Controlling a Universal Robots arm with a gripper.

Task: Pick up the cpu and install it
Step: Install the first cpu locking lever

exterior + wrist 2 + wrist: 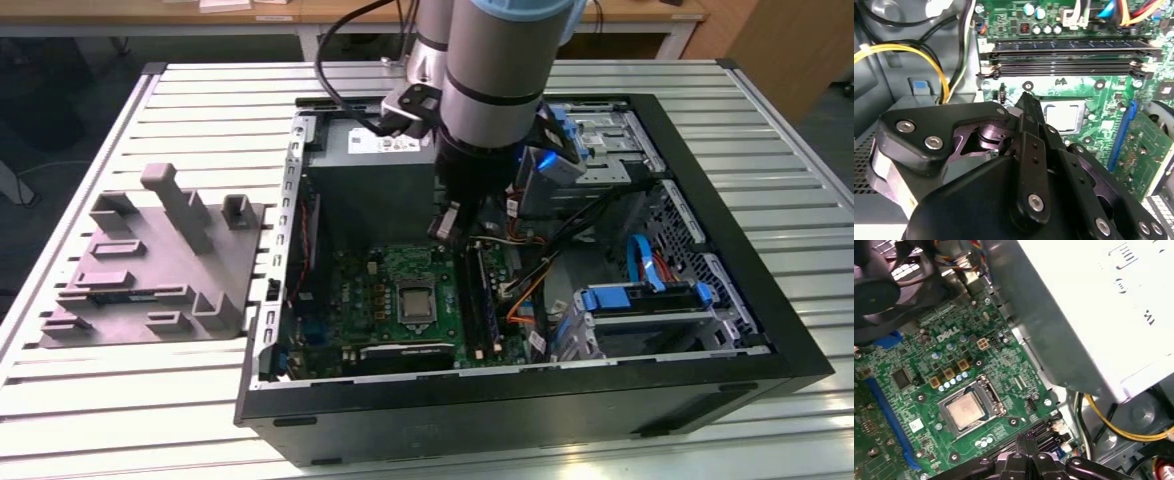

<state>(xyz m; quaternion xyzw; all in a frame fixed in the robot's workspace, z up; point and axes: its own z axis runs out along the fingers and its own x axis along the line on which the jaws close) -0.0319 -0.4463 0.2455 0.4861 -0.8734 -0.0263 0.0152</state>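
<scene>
Arm: grey robot arm (494, 70) reaches down from above into the open computer case (747, 330), over the motherboard's upper part in the exterior view.
Claw: the claw (451, 228) hangs just above the board, close to the memory slots and up from the socket; in the second wrist view its black linkage (1024, 165) tapers to a tip (1026, 100) with the fingers drawn together and nothing between them.
Cpu: the cpu (965, 410) lies flat inside its metal-framed socket (991, 395) on the green motherboard (1004, 365); its silvery top also shows in the second wrist view (1064, 116), just beyond the claw tip, and as a small pale square in the exterior view (416, 301). The claw is not touching it.
Memory slots: long dark slots (1069, 65) run beside the socket, between it and a row of capacitors.
Power supply: big grey box with a white label (1094, 305) stands next to the board; yellow and black cables (1114, 425) run under it.
Case surroundings: blue drive brackets (641, 298) sit at the exterior view's right.
Bench: the case rests on a slatted metal bench (120, 400); a grey moulded fixture (154, 265) stands at the exterior view's left, well apart from the claw.
</scene>
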